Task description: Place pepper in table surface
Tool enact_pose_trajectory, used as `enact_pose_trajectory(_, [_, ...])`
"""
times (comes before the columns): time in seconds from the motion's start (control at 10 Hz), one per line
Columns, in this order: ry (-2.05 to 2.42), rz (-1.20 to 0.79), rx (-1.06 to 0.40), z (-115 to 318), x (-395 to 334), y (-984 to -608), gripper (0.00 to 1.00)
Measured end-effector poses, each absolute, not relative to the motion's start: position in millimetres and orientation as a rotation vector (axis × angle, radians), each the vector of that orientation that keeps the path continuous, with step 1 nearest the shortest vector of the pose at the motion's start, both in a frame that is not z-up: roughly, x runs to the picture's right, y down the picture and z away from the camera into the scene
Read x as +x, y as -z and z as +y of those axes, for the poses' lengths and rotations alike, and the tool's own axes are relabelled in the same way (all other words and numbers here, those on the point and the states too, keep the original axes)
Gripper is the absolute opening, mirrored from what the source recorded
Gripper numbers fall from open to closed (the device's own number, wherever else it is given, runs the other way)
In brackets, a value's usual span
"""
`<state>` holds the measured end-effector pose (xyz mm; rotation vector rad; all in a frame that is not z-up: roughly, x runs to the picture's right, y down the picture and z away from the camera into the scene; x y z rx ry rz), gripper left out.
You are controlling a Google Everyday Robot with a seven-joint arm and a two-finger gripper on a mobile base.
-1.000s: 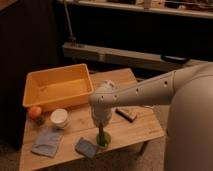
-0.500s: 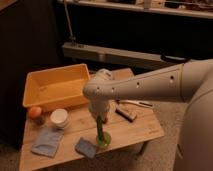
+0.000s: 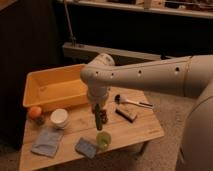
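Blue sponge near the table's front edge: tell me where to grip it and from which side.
Grip the blue sponge across its short sides, coming straight down from above. It lies flat on the table surface, so only its top and edges are open. The green cup sits close beside it. The hand, above, carries the pepper hanging upright.

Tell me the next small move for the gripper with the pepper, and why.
Probably shift sideways to a bare patch of the table, then lower. The gripper holds the pepper upright, clear of the wood, and its tip hangs right above the green cup, with a dark red item close beside it. Going straight down would likely put the pepper in the cup.
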<state>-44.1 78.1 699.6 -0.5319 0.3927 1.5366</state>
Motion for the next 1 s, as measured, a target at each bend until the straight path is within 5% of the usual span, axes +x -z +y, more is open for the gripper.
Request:
enact_pose_trajectory(0.6, [-1.509, 0.334, -0.626, 116.1, -69.3, -768.2, 0.04])
enact_pose_trajectory(1.0, [-1.46, 0.303, -0.702, 120.6, -84.0, -783.2, 0.43])
